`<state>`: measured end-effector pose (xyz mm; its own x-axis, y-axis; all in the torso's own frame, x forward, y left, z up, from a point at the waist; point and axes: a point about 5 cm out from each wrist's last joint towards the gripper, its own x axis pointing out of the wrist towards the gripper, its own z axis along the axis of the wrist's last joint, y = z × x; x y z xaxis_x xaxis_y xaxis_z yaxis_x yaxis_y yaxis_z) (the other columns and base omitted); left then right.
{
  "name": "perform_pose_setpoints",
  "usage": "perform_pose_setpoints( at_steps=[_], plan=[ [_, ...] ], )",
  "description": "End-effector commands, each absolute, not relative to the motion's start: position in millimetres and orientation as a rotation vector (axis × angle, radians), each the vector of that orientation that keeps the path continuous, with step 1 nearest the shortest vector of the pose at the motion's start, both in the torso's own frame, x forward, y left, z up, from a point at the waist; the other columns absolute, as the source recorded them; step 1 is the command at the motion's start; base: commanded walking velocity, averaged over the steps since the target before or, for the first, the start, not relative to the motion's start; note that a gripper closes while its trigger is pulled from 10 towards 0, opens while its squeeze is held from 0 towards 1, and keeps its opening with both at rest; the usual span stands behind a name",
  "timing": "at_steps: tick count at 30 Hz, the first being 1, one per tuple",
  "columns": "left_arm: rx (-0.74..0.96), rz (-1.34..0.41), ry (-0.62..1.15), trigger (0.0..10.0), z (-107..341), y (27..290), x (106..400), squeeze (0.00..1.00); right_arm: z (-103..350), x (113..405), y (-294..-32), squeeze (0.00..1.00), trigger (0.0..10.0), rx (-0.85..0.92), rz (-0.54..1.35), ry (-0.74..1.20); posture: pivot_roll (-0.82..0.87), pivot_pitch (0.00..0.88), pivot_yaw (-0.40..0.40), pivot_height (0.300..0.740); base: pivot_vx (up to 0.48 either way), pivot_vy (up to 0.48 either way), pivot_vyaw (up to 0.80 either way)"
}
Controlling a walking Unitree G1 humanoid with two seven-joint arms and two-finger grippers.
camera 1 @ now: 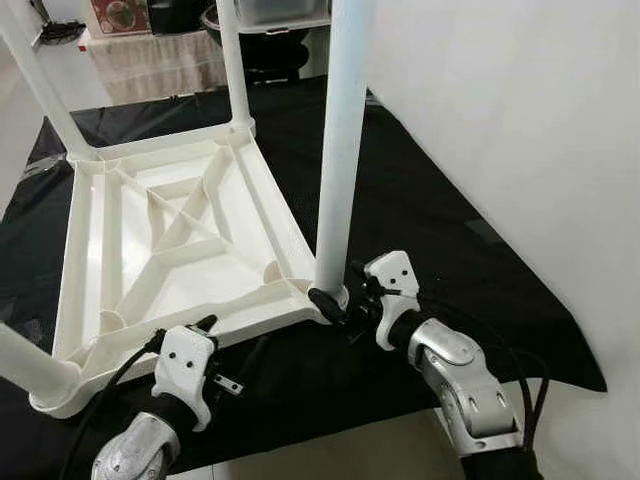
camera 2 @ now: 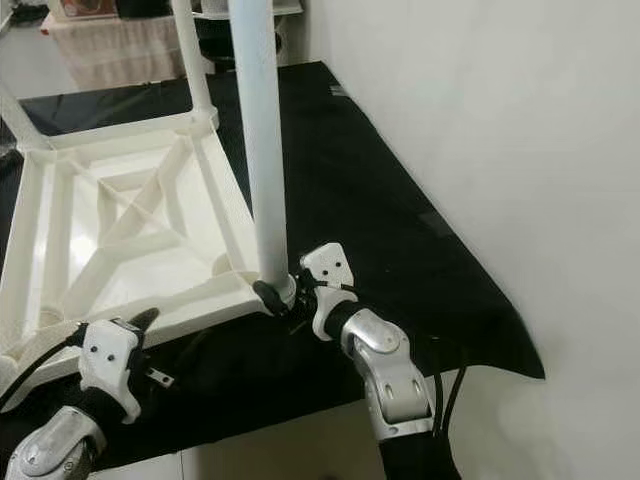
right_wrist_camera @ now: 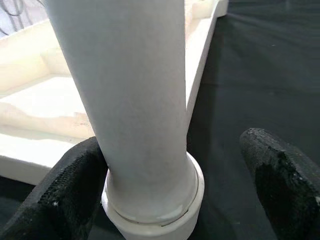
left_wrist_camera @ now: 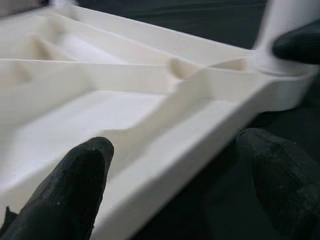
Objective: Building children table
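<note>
Here: white tabletop point(camera 1: 170, 260) upside down on black cloth point(camera 1: 440, 220); right gripper point(camera 1: 335, 305) unclenched around upright leg point(camera 1: 340, 150)'s base; left gripper point(left_wrist_camera: 175, 190) unclenched, straddling near rim.

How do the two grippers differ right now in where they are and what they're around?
The right gripper sits at the table's near right corner, fingers either side of the upright white leg at its socket. The left gripper sits along the near edge of the upturned tabletop, fingers straddling its rim. Both are open.
</note>
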<state>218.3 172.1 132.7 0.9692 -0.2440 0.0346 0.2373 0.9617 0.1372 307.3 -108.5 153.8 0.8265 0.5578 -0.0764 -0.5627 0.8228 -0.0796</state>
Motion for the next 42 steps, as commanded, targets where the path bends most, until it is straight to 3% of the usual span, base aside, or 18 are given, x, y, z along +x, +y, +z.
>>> perform_pose_setpoints(
  at_steps=[1, 11, 32, 39, 41, 42],
  plan=[
    [0.167, -0.145, -0.044, 10.0, 130.9, 188.6, 219.1, 0.0, 154.2, 309.8, -114.3, 0.0, 10.0, -0.089, 0.55, 0.062, 0.07, 0.171, -0.009, 0.74, 0.0, 0.0, 0.0],
    [0.256, 0.122, -0.019, 10.0, 132.3, 238.0, 217.0, 0.0, 161.7, 298.6, -97.8, 0.0, 10.0, -0.026, 0.667, 0.022, 0.07, 0.172, -0.007, 0.74, 0.0, 0.0, 0.0],
    [0.335, 0.287, -0.058, 10.0, 147.5, 280.0, 217.1, 0.0, 176.1, 284.2, -50.2, 0.0, 10.0, 0.04, 0.899, -0.015, 0.08, 0.166, -0.016, 0.74, 0.0, 0.0, 0.0],
    [0.334, 0.278, -0.069, 10.0, 149.7, 279.5, 221.1, 0.0, 179.8, 283.1, -38.9, 0.0, 10.0, 0.057, 0.925, -0.024, 0.08, 0.17, -0.019, 0.74, 0.0, 0.0, 0.0],
    [0.306, 0.224, -0.073, 10.0, 147.7, 267.9, 224.8, 0.0, 178.3, 285.7, -38.3, 0.0, 10.0, 0.049, 0.904, -0.024, 0.08, 0.173, -0.019, 0.74, 0.0, 0.0, 0.0],
    [0.255, 0.132, -0.083, 10.0, 145.4, 247.5, 229.9, 0.0, 174.4, 292.6, -42.8, 0.0, 10.0, 0.029, 0.84, -0.016, 0.08, 0.174, -0.019, 0.74, 0.0, 0.0, 0.0]
  ],
)
